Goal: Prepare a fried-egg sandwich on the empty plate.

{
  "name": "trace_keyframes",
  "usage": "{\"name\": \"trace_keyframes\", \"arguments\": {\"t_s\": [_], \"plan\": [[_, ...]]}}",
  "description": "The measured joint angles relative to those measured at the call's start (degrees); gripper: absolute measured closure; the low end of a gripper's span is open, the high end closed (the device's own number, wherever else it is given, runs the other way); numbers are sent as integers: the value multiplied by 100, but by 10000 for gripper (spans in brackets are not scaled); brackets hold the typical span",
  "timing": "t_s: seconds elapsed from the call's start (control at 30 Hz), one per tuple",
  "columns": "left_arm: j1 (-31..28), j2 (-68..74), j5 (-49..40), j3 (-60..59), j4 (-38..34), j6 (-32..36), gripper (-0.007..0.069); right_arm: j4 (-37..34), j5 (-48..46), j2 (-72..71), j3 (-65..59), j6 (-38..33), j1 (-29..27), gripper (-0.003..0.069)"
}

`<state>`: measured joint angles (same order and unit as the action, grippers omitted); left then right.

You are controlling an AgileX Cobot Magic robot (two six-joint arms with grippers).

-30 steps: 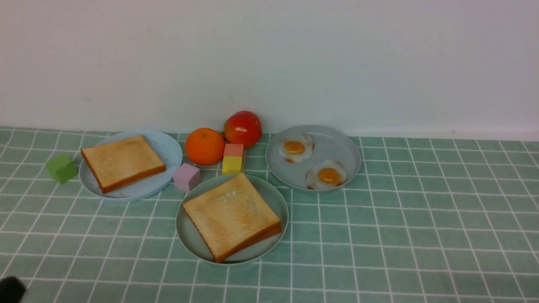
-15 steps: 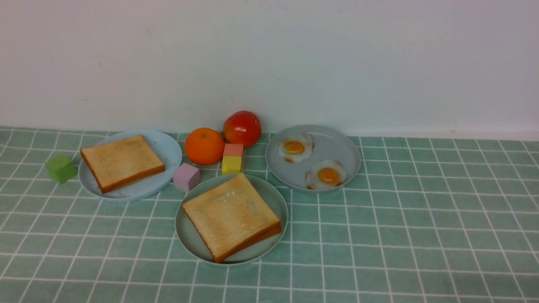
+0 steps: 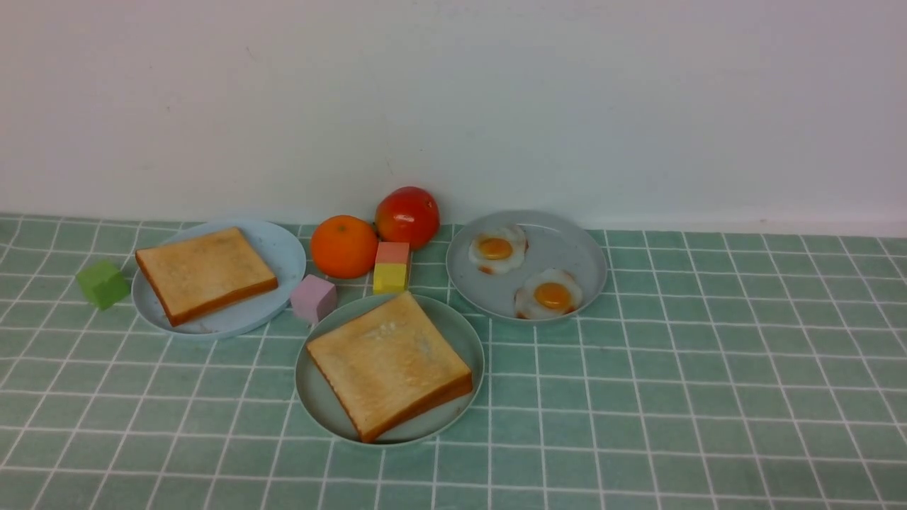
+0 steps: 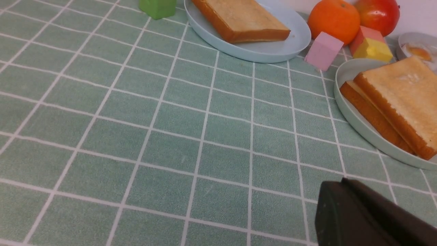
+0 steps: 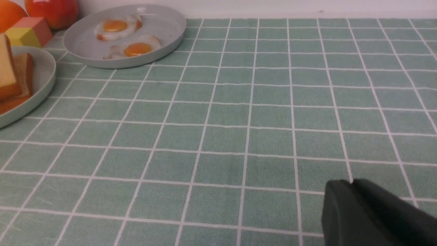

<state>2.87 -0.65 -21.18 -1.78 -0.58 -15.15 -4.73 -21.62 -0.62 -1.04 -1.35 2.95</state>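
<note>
The mint-green plate (image 3: 317, 402) sits at the table's middle front with a golden toast stack (image 3: 388, 363) on it. In the left wrist view the upper slice (image 4: 403, 99) lies on a lower slice (image 4: 368, 112), slightly offset. No egg shows between them from any view. The left gripper (image 4: 343, 182) hovers low over bare cloth to the left of that plate (image 4: 344, 73), shut and holding nothing. The right gripper (image 5: 351, 182) hangs over bare cloth to the right of the plate (image 5: 44, 75), fingers together, holding nothing. Neither gripper appears in the front view.
A grey plate (image 3: 567, 244) at the back right carries two loose fried eggs (image 3: 498, 248) (image 3: 550, 294). A pale blue plate (image 3: 283, 255) at the back left holds one toast slice (image 3: 205, 273). An orange (image 3: 344, 246), red fruit (image 3: 407, 216), pink cube (image 3: 314, 297), pink-yellow block (image 3: 392, 268) and green cube (image 3: 103, 283) stand nearby.
A dark gripper tip at the front view's lower left corner one second ago has withdrawn out of that view. Plates, toast and eggs have not moved.
</note>
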Motion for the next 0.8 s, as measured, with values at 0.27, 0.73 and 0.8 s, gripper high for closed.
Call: {"name": "trace_keyframes", "arguments": {"t_s": [0.27,0.73,0.8], "plan": [[0,0,0,0,0,0,638,0,0,0,0,0,0,594],[0,0,0,0,0,0,638,0,0,0,0,0,0,592],[0,0,0,0,0,0,638,0,0,0,0,0,0,592]]}}
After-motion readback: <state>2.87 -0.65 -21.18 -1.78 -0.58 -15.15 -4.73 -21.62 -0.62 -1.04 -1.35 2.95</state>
